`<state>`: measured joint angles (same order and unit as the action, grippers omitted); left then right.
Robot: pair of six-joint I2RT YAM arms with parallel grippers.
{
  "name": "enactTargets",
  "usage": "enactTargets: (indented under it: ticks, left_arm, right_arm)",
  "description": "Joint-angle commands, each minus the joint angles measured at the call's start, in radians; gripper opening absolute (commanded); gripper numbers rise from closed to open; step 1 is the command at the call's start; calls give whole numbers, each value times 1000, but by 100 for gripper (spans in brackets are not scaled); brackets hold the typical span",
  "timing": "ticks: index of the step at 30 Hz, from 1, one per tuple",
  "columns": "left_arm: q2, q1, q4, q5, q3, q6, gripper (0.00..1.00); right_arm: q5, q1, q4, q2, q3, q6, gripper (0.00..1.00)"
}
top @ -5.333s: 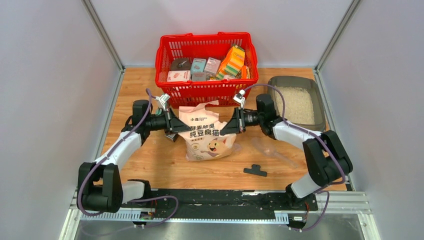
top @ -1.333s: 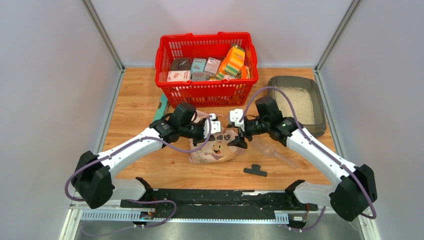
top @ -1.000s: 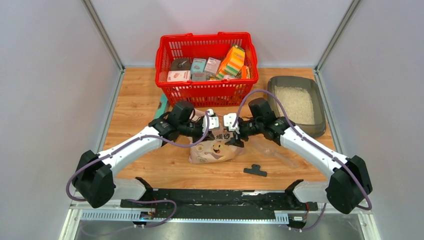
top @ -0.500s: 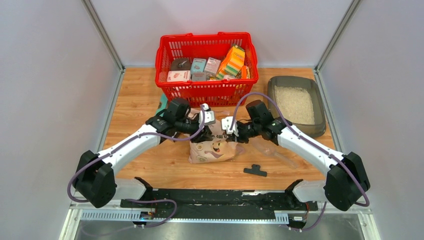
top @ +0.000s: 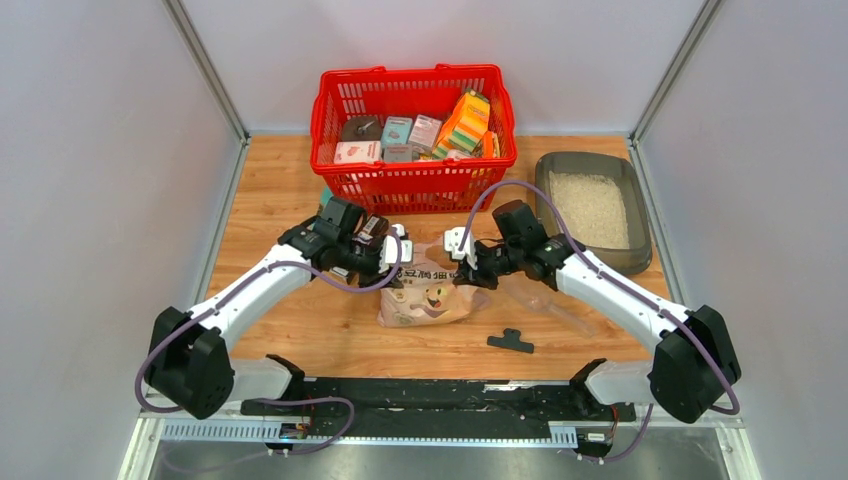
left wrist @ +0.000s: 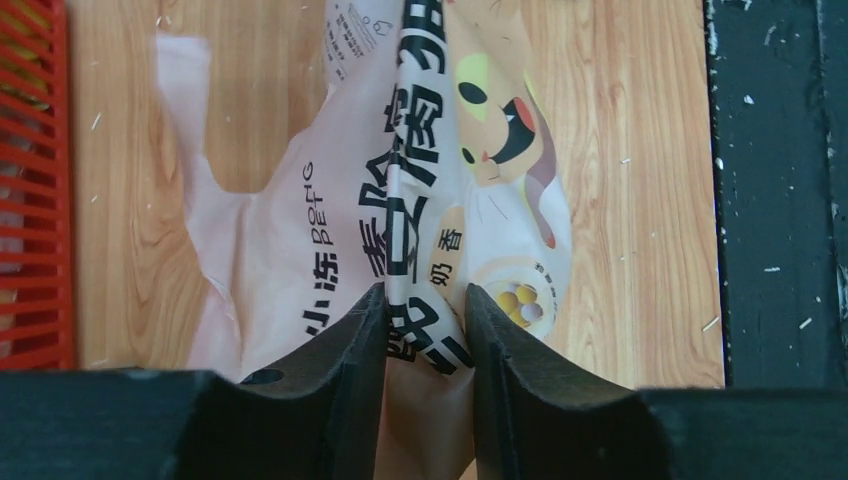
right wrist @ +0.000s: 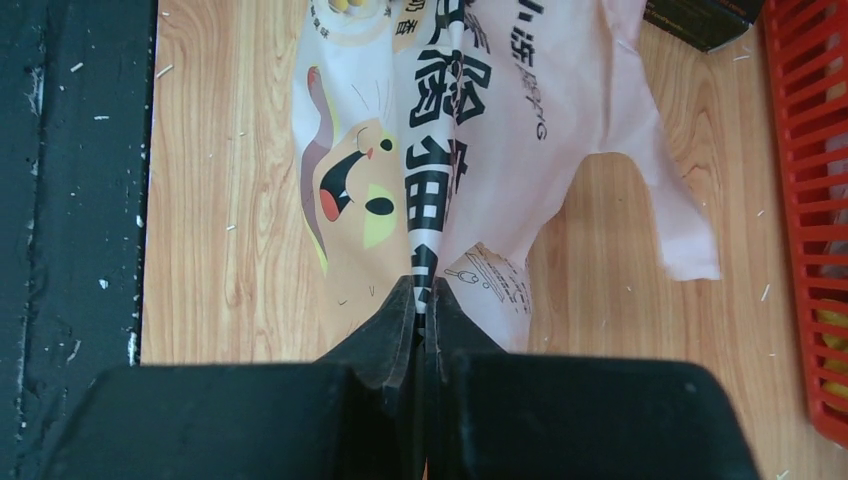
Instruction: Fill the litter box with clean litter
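Lifting the bag [top: 425,298] cleanly calls, I judge, for a firm pinch on both sides of its top before it is carried to the litter box [top: 590,160]. Held on one side only, it would likely sag and spill.

In the top view the bag sits mid-frame on the bench [top: 270,190], between the left hand [top: 393,250] and the right hand [top: 457,250]. The litter box lies at the right of the frame, well apart from the bag, with clean litter [top: 592,208] covering much of its floor. A red basket [top: 410,75] at upper centre holds assorted boxes and packets.

In the left wrist view the left hand's fingers [left wrist: 350,340] stand apart, with a fold of the bag running loosely between them. It grips nothing, so it should close on the fold before any lift.

In the right wrist view the right hand [right wrist: 421,290] is pinched tight on a printed crease of the bag. Whether the bag's mouth is open cannot be told.
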<state>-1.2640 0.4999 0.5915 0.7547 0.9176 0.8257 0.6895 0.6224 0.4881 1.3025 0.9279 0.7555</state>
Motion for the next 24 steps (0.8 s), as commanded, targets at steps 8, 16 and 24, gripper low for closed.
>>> enactTargets:
  ticks: [8, 16, 24]
  left_arm:
    - [-58, -159, 185, 64, 70, -20, 0]
    - [-34, -182, 384, 162, 113, 58, 0]
    - [68, -84, -119, 103, 27, -221, 56]
  right_arm:
    - [-15, -72, 55, -19, 35, -24, 0]
    - [64, -107, 84, 46, 78, -21, 0]
    - [136, -108, 105, 132, 137, -5, 0]
